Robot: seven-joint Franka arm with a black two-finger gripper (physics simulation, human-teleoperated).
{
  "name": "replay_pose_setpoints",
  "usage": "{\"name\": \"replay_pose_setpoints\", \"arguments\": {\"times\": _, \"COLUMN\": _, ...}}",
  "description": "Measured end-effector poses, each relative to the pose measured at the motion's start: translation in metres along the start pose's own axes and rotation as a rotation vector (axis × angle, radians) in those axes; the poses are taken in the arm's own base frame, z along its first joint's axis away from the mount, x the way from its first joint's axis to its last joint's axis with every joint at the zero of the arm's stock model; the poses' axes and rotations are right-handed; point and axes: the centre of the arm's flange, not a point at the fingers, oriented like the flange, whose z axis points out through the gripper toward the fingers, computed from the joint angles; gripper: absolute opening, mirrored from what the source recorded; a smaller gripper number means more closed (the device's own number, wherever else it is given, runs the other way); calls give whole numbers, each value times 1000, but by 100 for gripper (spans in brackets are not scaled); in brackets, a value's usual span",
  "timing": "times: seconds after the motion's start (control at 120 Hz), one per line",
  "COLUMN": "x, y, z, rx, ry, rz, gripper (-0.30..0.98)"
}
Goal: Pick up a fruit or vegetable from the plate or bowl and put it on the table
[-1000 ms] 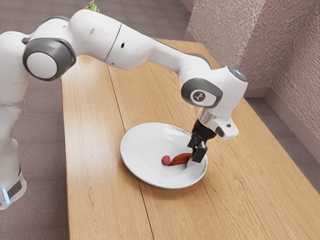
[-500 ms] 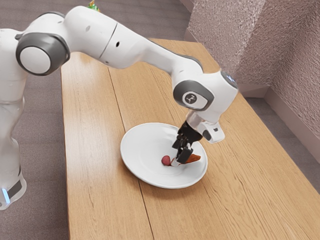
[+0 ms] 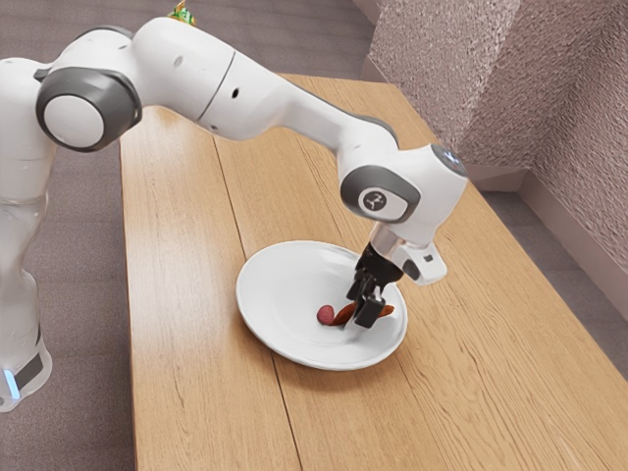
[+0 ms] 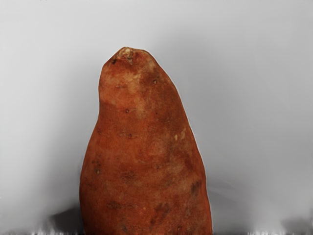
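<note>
The sweet potato (image 4: pixel 142 147) lies in the white plate (image 3: pixel 280 289), toward the plate's side at the exterior view's right, with a small reddish round item (image 3: pixel 326 315) next to it inside the same rim. The robot's jaws are down over the sweet potato within the plate; whether they have gripped it cannot be told. The reach looks done. Left to do: a secure hold, the lift over the plate's rim, and the release onto the wooden surface (image 3: pixel 186 334) outside the plate.

One plate (image 3: pixel 280 289), one sweet potato (image 4: pixel 142 147), one red fruit (image 3: pixel 326 315), one table (image 3: pixel 182 314), one arm (image 3: pixel 260 98)
</note>
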Motion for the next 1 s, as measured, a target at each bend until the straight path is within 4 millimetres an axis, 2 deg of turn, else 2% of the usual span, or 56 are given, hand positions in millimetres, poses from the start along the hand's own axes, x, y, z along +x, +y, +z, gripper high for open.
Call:
{"name": "replay_pose_setpoints", "arguments": {"times": 0.158, "x": -2, "y": 1, "z": -5, "rx": 2, "ry": 7, "rz": 0, "gripper": 34}}
{"name": "replay_pose_setpoints", "arguments": {"times": 0.258, "x": -2, "y": 1, "z": -6, "rx": 3, "ry": 7, "rz": 0, "gripper": 22}}
{"name": "replay_pose_setpoints", "arguments": {"times": 0.467, "x": -3, "y": 2, "z": -9, "rx": 7, "ry": 11, "rz": 0, "gripper": 19}}
{"name": "replay_pose_setpoints", "arguments": {"times": 0.65, "x": -8, "y": 4, "z": -25, "rx": 27, "ry": 38, "rz": 7, "gripper": 18}}
{"name": "replay_pose_setpoints", "arguments": {"times": 0.8, "x": -11, "y": 7, "z": -52, "rx": 49, "ry": 81, "rz": 13, "gripper": 18}}
{"name": "replay_pose_setpoints", "arguments": {"times": 0.933, "x": -8, "y": 9, "z": -84, "rx": 75, "ry": 139, "rz": 20, "gripper": 19}}
{"name": "replay_pose_setpoints", "arguments": {"times": 1.0, "x": -6, "y": 8, "z": -106, "rx": 90, "ry": 183, "rz": 20, "gripper": 19}}
